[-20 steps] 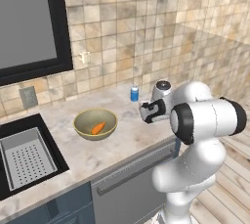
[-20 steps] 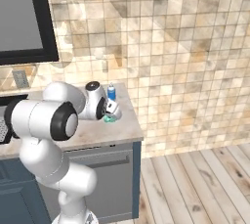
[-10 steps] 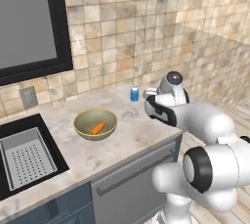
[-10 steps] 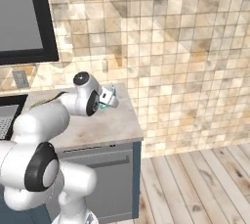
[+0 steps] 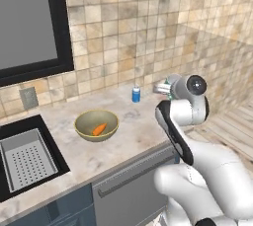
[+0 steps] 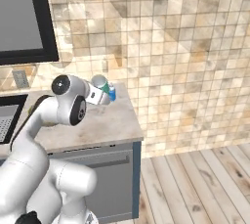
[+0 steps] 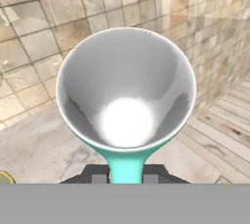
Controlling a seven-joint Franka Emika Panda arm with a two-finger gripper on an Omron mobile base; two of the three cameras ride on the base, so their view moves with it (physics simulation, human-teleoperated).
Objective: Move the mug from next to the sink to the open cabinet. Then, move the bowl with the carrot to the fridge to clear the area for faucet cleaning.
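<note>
Teal-green on the outside and pale grey inside, the mug [image 7: 126, 96] is clamped at its handle between the two fingers of the gripper [image 7: 126, 175]. In the hand view its open mouth faces the camera, with the teal handle running down to the fingertips. In the right base view the mug [image 6: 100, 84] is held clear above the marble counter [image 6: 110, 123], tipped on its side, just in front of the small blue can [image 6: 112, 92]. In the left base view the gripper [image 5: 165, 90] sits at the end of the raised white arm, above the counter's right portion and right of the blue can [image 5: 136, 94].

The olive-yellow bowl [image 5: 96, 125] rests on the counter [image 5: 133, 126] well left of the gripper, with the orange carrot [image 5: 99, 129] lying inside it. The black sink [image 5: 27, 158] lies at the far left, and a grey perforated strainer tray [image 5: 28, 162] sits within it. Tan tiled wall [image 5: 148, 27] backs the counter.
</note>
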